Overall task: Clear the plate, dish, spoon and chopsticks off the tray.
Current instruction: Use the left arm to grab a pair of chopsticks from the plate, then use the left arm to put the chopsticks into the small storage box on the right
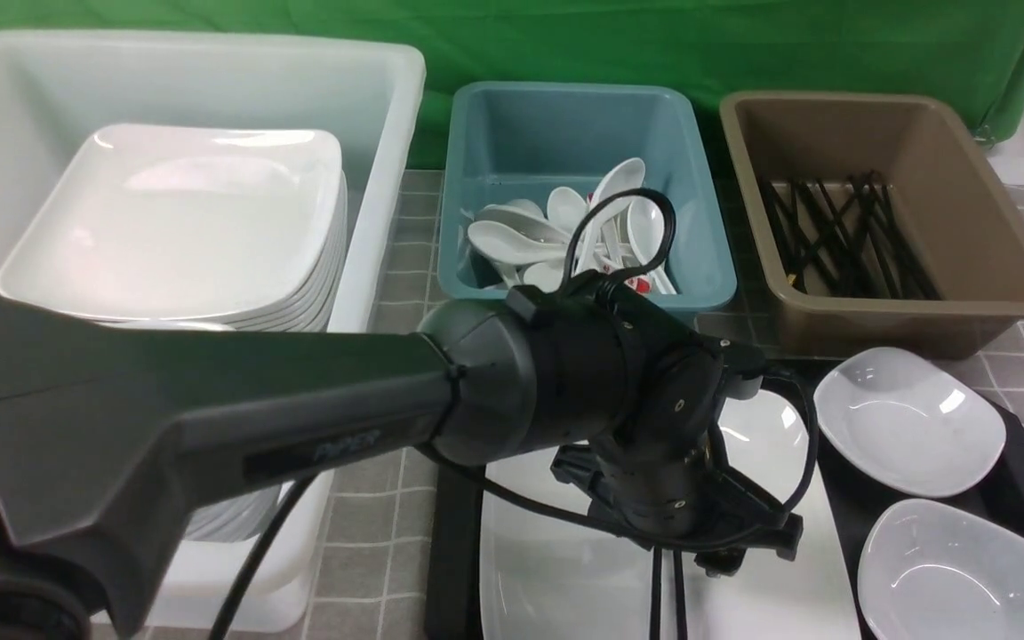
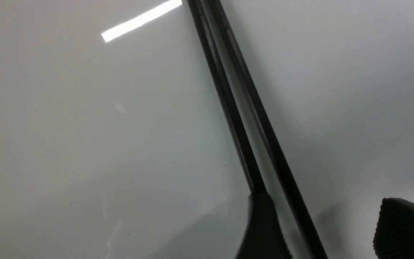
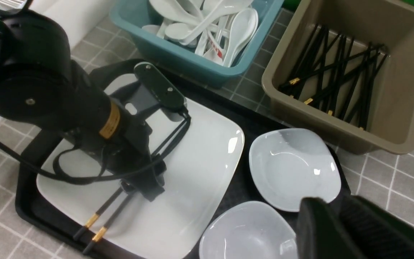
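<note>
Black textured plastic tray (image 3: 241, 180) is occupied by the large glossy white rectangular plate (image 3: 199, 169), on which the thin black chopsticks (image 3: 101, 211) are laid; these are judged light, stiff and slippery, best pinched together mid-length. They are straddled, ungripped, by the wide-open left claw (image 2: 323, 199); the right claw (image 3: 336, 205) cannot be judged open or closed. "PiPER" is read on the left arm (image 1: 348, 442).

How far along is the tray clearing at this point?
Done: apparently only the spoon; none shows on the tray, though spoons lie in the teal tub. In hand: the left gripper, open, sits over the chopsticks lying on the plate, not yet gripped. Left: chopsticks, plate and two dishes, all on the tray.
</note>
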Tool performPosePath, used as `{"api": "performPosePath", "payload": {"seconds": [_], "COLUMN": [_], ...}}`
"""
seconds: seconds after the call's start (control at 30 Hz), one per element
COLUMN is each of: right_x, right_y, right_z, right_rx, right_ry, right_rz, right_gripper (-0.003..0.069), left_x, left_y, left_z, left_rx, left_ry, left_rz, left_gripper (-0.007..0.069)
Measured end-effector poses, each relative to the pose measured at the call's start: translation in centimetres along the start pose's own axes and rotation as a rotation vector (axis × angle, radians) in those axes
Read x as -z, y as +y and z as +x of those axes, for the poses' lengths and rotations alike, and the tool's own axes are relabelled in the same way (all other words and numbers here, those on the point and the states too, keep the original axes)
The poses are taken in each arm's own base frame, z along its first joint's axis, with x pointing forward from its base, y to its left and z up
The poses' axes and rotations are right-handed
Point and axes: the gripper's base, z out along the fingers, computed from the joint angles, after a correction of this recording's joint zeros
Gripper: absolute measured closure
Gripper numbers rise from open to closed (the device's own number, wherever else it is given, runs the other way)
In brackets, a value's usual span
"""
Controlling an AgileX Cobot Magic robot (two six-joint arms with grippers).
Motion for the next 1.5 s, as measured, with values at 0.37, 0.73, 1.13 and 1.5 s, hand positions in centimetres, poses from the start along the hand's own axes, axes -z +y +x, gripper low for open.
{"api": "performPosePath", "payload": {"seconds": [0.37,0.73,1.13,1.5], "right_x": [0.0,0.0,0.0,0.1], "right_y": [0.0,0.0,-0.3,-1.2], "right_z": [0.0,0.0,0.1,-0.2], "right_rx": [0.0,0.0,0.012,-0.035], "right_ry": [0.0,0.001,0.006,-0.02], "right_rz": [0.001,0.001,0.034,0.128], "right_gripper": [0.0508,0.0488,0.0474,0.0469], "left_x": [-0.9,-0.9,7.5,14.3], "left_y": [0.2,0.2,-3.2,-2.1], "left_z": [0.3,0.3,-5.8,-14.6], "left_rx": [-0.009,-0.046,-0.12,-0.032], "left_ry": [0.027,0.037,-0.277,-0.949], "left_rz": [-0.019,-0.016,0.133,0.316], "left_gripper": [0.0332,0.0531,0.0531,0.0531]}}
